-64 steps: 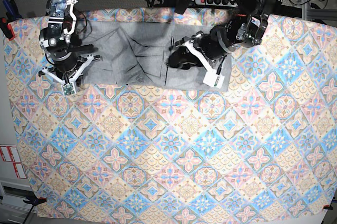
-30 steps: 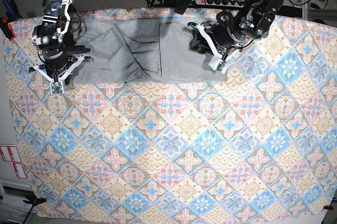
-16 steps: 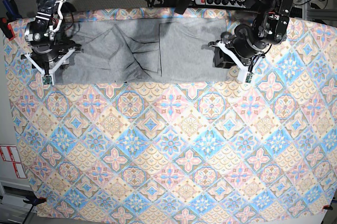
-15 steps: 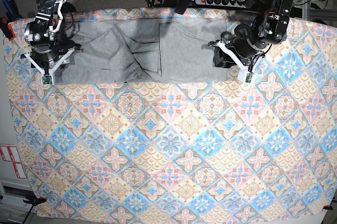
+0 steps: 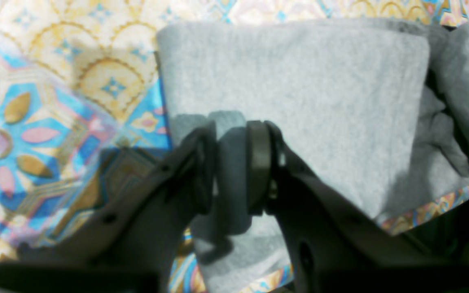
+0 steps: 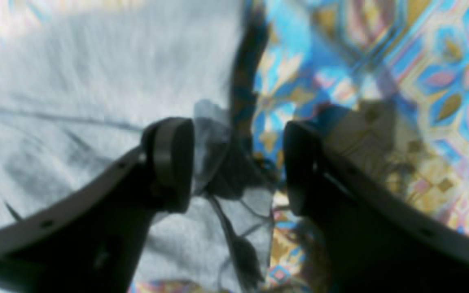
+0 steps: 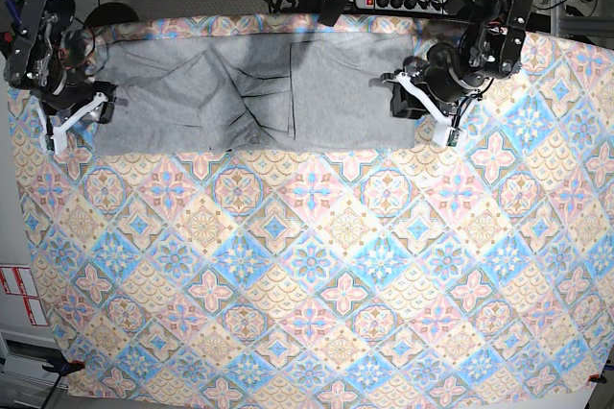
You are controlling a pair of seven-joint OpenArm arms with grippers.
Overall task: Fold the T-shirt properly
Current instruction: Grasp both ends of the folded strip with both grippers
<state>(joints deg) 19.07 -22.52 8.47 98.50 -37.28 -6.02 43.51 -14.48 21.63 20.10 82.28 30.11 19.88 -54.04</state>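
Shirt [image 7: 254,92]: spread in a long grey band across the far edge of the cloth [image 7: 317,275], creased near the middle.
Left gripper [image 5: 230,167]: jaws nearly together, above the shirt near its edge, pinching nothing.
Right gripper [image 6: 238,162]: jaws wide apart over the shirt's other edge, gripping nothing.
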